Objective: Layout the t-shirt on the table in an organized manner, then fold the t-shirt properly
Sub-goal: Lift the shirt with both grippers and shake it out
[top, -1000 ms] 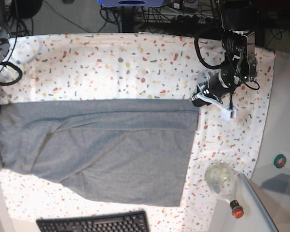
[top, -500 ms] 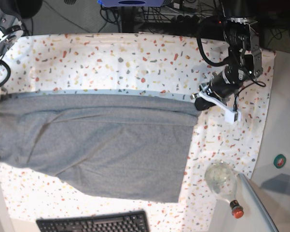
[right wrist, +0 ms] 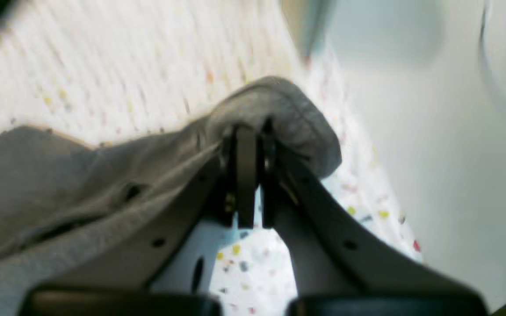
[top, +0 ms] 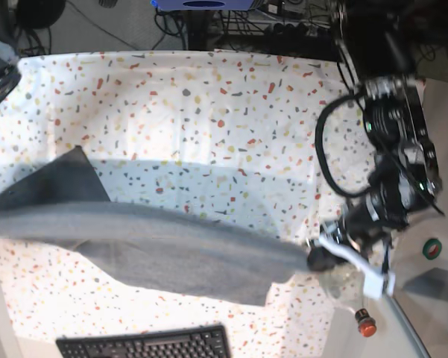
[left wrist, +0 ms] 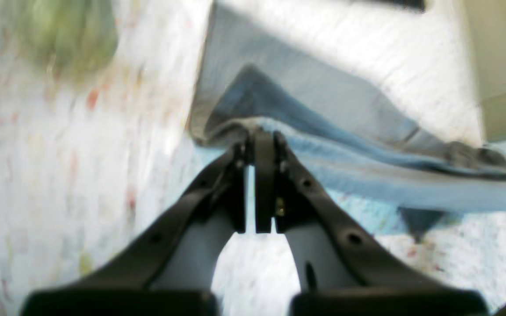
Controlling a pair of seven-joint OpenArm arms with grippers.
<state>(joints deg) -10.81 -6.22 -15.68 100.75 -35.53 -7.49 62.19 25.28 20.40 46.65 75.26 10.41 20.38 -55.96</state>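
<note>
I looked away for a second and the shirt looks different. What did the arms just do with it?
Both hands, the left hand and the right hand, pinching the t-shirt by its far edge, carried that edge toward the near side of the table. The shirt went from lying flat to a raised, narrow band with a shadow under it. The keyboard and the red-capped bottle stayed put.

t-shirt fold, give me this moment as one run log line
phase: laying out | left gripper: shut on t-shirt edge | right gripper: shut on t-shirt hem | t-shirt: lifted, stretched between arms over table
</note>
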